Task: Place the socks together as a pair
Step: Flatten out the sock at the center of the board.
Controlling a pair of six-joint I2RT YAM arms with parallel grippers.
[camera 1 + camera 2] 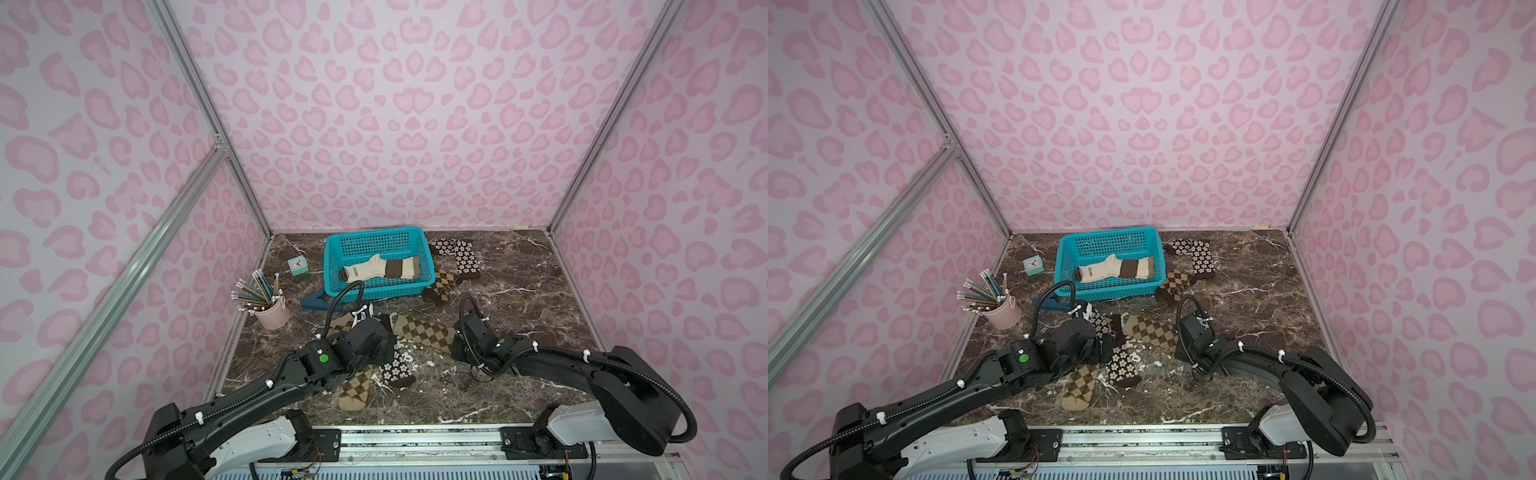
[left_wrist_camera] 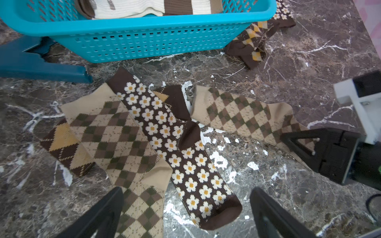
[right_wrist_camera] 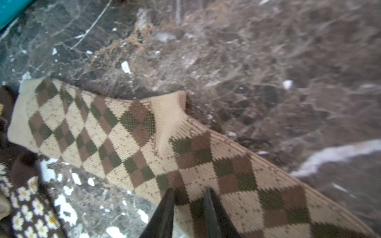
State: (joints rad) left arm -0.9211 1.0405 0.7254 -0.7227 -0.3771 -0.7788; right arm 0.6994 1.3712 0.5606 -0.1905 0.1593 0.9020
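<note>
Tabletop (image 1: 519,291): dark brown marble-look slab, smooth, slight gloss, pale veins, rough white flaky patches (image 2: 219,160) mid-table. Basket (image 2: 154,41): turquoise plastic, perforated walls, smooth rim w/ soft sheen. Socks are all knit cloth, matt. Tan argyle sock (image 3: 185,164): fine ribbing, stitches plain to see up close. Flower sock (image 2: 185,164): same fine knit. Striped sock (image 1: 386,268) in basket: ribbed. Frame rails (image 1: 124,266): bare aluminium, dull silver, grooved lengthwise. Walls (image 1: 415,124): flat matt printed sheet, pink. Left gripper (image 2: 186,191): black plastic, matt. Left arm (image 1: 249,399): matt black shell; white smooth plastic nr base. Pink cup (image 1: 274,318): smooth, matl unclear.
</note>
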